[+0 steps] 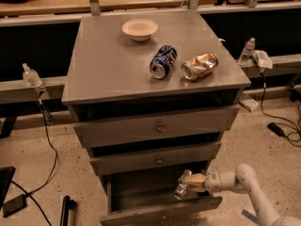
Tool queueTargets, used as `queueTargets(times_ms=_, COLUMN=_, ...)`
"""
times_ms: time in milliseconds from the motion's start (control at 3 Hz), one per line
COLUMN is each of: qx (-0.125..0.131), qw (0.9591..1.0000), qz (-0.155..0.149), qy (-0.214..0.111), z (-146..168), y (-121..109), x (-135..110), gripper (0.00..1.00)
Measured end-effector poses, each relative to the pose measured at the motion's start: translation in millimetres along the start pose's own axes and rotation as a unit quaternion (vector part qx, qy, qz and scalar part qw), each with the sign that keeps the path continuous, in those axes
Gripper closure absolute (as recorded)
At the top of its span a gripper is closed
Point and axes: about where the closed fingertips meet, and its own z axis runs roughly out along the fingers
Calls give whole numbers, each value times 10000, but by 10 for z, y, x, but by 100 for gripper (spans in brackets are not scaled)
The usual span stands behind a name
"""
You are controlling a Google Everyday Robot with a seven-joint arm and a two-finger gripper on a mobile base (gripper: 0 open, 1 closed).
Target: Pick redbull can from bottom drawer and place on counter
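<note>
The bottom drawer (155,214) stands pulled open, its plain front nearest. Just above the right end of that front, the gripper (187,184) reaches in from the right, jaws clenched on the redbull can (180,191). The can hangs tilted over the drawer's inside, close under the middle drawer (155,159).

That closeness is the likely trouble: a straight lift would knock the can against the middle drawer's front. It looks to be held near one end, so it could swivel or slip out.

High above the drawer lies the counter (108,69). A blue can (162,61) and a crushed gold can (200,66) rest on their sides over the drawer's right half, with a bowl (139,29) beyond. A careless set-down there could send either can rolling.
</note>
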Motion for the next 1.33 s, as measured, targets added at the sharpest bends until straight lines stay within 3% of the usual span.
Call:
queueTargets(times_ms=333, qx=148, qw=9990, qz=-404, qy=132, z=-142, y=-346, x=-25, gripper=100)
queueTargets(times_ms=667, qx=148, qw=9990, qz=-404, qy=131, z=-141, y=-346, x=-26, gripper=100)
queueTargets(times_ms=1333, qx=365, qw=9974, qz=-615, qy=-36, z=-298, y=-716, x=-286, gripper=100)
